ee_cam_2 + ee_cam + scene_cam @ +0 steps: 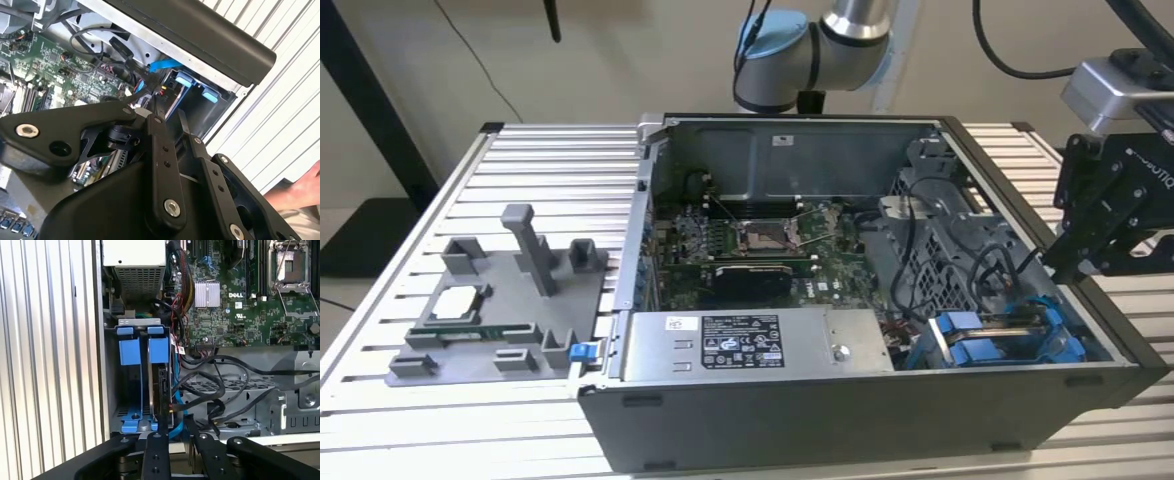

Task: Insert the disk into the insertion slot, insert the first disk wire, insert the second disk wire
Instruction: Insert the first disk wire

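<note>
At the exterior view's right side of the open case (854,420), the gripper (1074,262) hangs over the side wall, above the drive cage (1007,335). Jaw state: open, nothing held.

In the first wrist view the disk (162,387) looks already seated. It stands on edge in the slot (150,322), with its blue frame (159,350) around it and the narrow edge twd the camera. The neighbouring bay (131,390) has blue fittings, no drive seen in it.

A blue cable (175,400) and black cables (215,390) run just beside the disk's edge. Can't tell if any is plugged in.

Handling, my call:
- Disk = stiff, dense, shock-sensitive. Grip it by the blue frame's sides, not the board or connector.
- Cables = soft and springy, will prob. twist if pinched on the cord. Take them by the hard plug body, square to the socket.
- Plug tongue is thin and prob. snaps if pushed in tilted.
</note>
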{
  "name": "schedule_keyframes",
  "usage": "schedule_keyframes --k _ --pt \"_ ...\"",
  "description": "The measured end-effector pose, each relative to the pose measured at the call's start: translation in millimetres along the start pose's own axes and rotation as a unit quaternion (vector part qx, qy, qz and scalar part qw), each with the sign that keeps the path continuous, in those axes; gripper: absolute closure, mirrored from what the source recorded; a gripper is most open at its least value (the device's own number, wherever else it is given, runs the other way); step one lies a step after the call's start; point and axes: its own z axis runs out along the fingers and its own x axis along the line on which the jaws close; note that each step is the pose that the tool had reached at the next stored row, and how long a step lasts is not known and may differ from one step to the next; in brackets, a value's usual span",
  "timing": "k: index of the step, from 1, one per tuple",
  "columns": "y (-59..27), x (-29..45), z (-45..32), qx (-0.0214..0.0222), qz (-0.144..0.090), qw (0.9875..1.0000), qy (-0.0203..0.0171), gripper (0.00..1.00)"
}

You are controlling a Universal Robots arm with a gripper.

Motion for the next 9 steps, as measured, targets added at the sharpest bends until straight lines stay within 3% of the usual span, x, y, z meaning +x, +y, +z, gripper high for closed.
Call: schedule_keyframes --k 9 --pt "-0.4 -0.4 -0.5 0.0000 0.000 1.0000 0.0001 0.00"
